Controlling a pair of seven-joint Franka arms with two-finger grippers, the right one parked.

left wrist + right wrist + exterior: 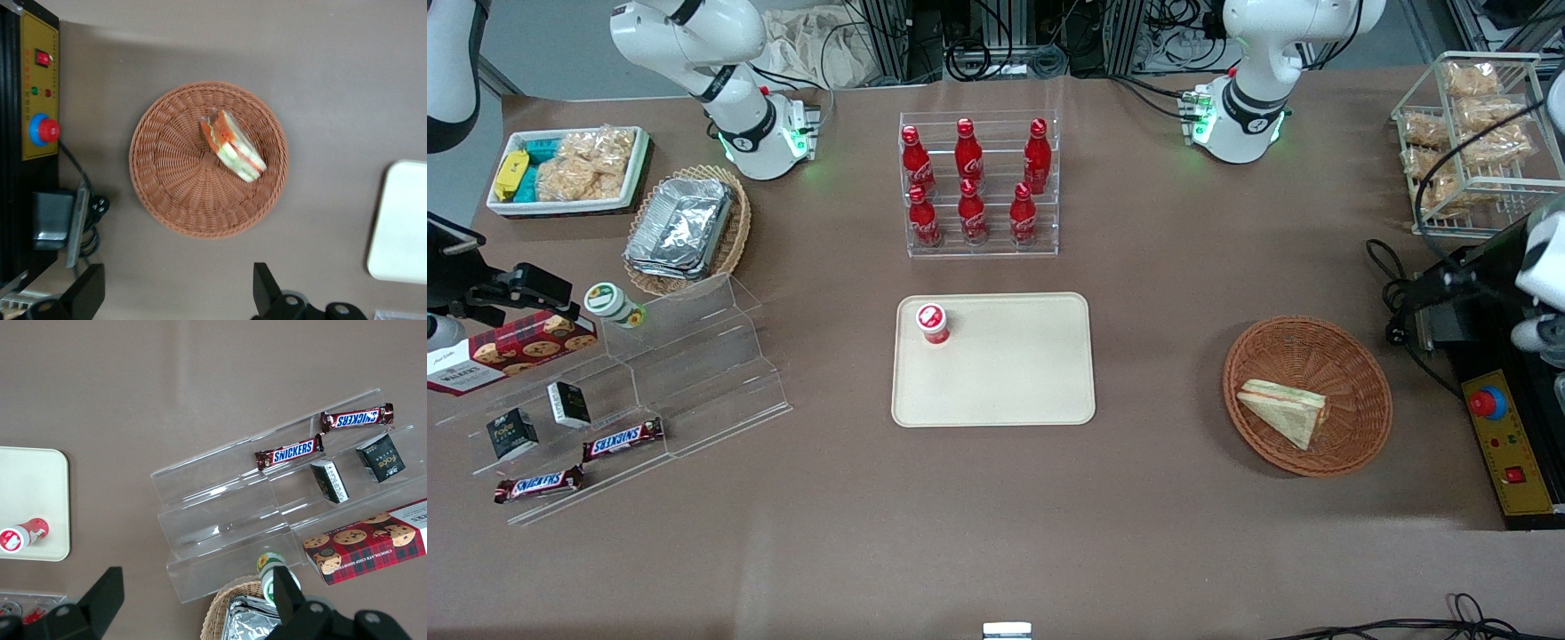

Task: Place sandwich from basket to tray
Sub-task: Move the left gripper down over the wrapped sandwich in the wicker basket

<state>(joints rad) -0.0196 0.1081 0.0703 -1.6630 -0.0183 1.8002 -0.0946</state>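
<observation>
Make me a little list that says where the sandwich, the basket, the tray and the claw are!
sandwich: lying in the basket, wrapped
basket: on the table, toward the working arm's end
tray: middle of the table, holds one red-lidded cup
claw: open, holding nothing, above the table beside the basket
task so far: sandwich not yet picked up

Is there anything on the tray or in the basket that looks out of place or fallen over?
Nothing looks wrong. The sandwich lies in the basket, a red-capped cup stands on the tray, and the open pincer hangs above the table beside the basket.
</observation>
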